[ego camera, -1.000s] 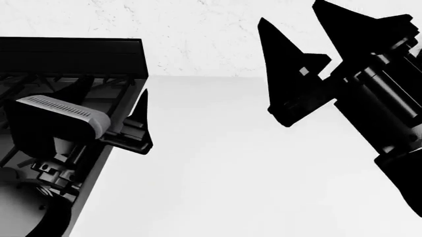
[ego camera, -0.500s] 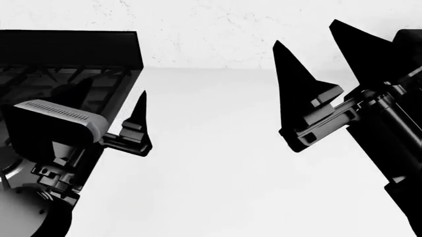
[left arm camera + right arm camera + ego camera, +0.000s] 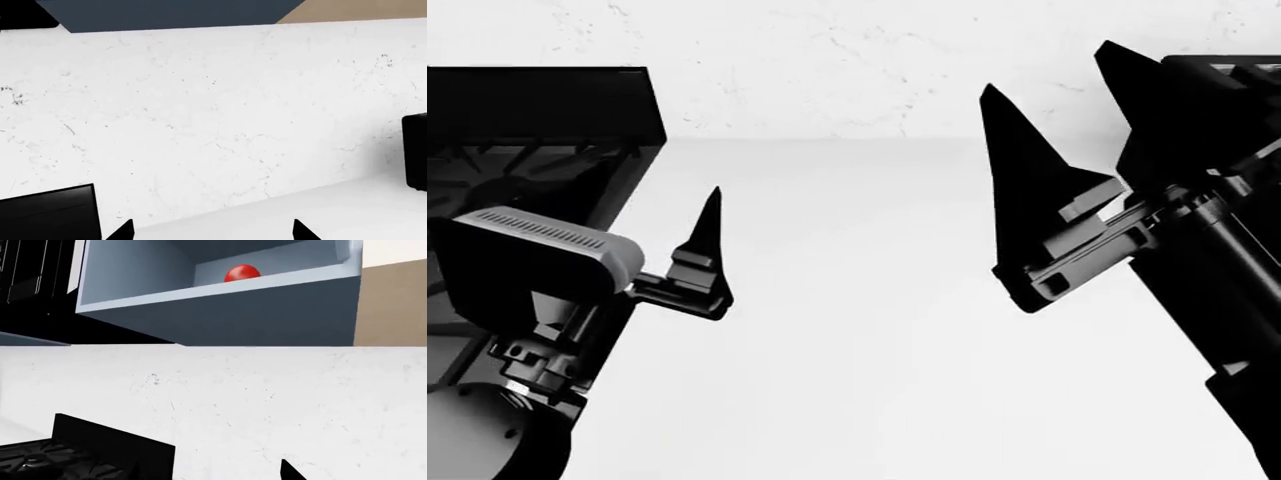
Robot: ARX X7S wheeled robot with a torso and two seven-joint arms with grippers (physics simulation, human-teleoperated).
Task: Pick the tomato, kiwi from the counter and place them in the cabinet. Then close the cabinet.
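My right gripper (image 3: 1068,165) hangs released and empty above the bare white counter (image 3: 854,330), probably because its load is delivered. My left gripper (image 3: 701,250) hovers beside the black stove (image 3: 534,140), both fingers showing, open and empty. The tomato (image 3: 241,273), round, glossy and red, sits inside the open blue-grey cabinet (image 3: 220,310). The kiwi is nowhere in view.

The head view looks steeply down, close over the counter (image 3: 868,330) and stove (image 3: 534,150). Both wrist views face the marbled wall (image 3: 213,125); the right's also catches the stove and, higher, the cabinet (image 3: 220,310)
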